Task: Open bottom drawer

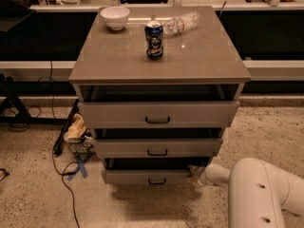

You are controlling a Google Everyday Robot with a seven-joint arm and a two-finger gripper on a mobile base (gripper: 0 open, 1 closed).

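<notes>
Beside right end of bottom drawer [147, 176]: gripper [195, 175]; its grasp state unclear; drawer partly out.

Grey-taupe bottom drawer [128, 176], black handle [156, 181] — pale gripper [195, 174] at its right end — over speckled beige floor [33, 201].

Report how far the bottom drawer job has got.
Done: the bottom drawer already stands slightly out, a dark gap showing above its front. In hand: the pincer sits at the drawer's right end, away from the handle. Left: pulling it out further.
</notes>
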